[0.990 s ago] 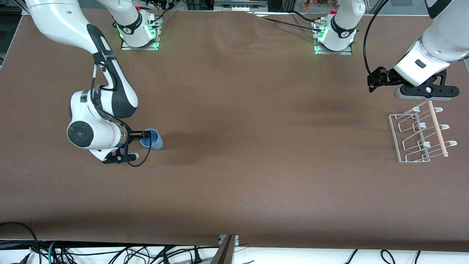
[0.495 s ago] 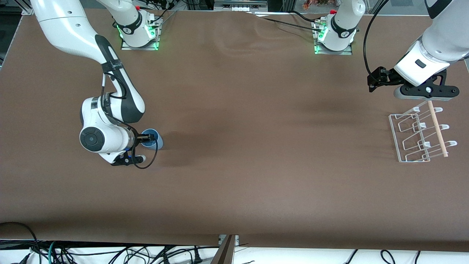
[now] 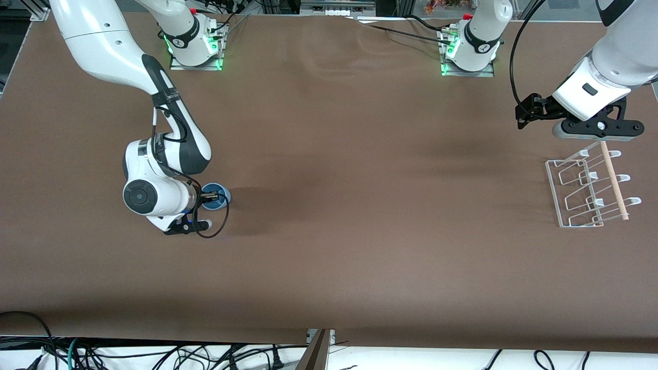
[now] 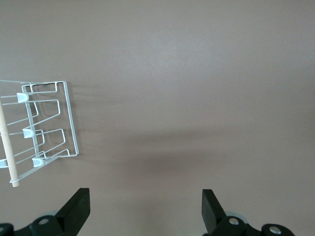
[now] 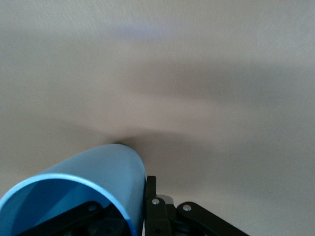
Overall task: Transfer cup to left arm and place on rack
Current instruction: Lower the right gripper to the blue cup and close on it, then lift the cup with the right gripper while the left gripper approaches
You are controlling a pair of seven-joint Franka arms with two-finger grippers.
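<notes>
The light-blue cup [image 3: 220, 198] is at the right arm's end of the table, its open mouth facing up toward the front camera. My right gripper [image 3: 211, 197] is shut on the cup's wall, one finger inside the mouth and one outside. In the right wrist view the cup [image 5: 93, 177] fills the lower corner, with the outer finger [image 5: 150, 194] against its side. My left gripper [image 3: 596, 128] is open and empty over the table beside the rack [image 3: 558, 198]. The rack [image 4: 69, 123] also shows in the left wrist view, past the left gripper [image 4: 145, 209].
A pale wooden rod [image 3: 614, 180] lies along the rack's side. Both arm bases [image 3: 195, 41] stand along the table's edge farthest from the front camera. Brown cloth covers the table between cup and rack.
My right arm's wrist has moved toward the left arm's end, closing on the cup. The cup has shifted slightly and shows more of its mouth. The left arm has not moved.
</notes>
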